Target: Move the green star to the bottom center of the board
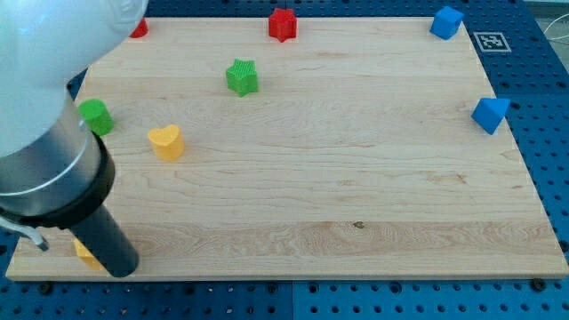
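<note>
Nearest the camera, at the view's bottom left, the arm's big white and grey body tapers into a dark rod, and my tip (122,269) rests close to the bottom left corner of the wooden board (356,178), which lies on a blue pegboard desk (551,116). Jaws: the arm has none, only this rod, and it holds nothing. Just beside the rod, partly hidden behind it, sits a yellow block (85,253) whose shape I cannot make out. Further up the view's left side stand a yellow heart (166,141) and, near the left edge, a green block (95,116) with a rounded form. The green star (242,76) sits in the upper left part of the board, well apart from my tip and far from the bottom center. At the top edge are a red star (283,24) and, half hidden by the arm, 1 more red block (139,28). On the view's right are a blue cube (446,21) at the top corner and a blue block (491,115) at the right edge.
</note>
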Controlling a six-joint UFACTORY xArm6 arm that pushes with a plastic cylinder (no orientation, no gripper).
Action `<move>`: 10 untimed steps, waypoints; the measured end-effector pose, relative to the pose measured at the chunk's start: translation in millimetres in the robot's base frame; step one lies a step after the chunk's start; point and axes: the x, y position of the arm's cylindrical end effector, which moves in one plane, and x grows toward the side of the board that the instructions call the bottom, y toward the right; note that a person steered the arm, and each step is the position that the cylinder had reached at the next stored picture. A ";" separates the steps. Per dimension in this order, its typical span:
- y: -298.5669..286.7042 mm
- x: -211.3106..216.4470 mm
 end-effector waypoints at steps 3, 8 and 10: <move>56.2 -9.2; 94.0 -162.6; 63.8 -259.6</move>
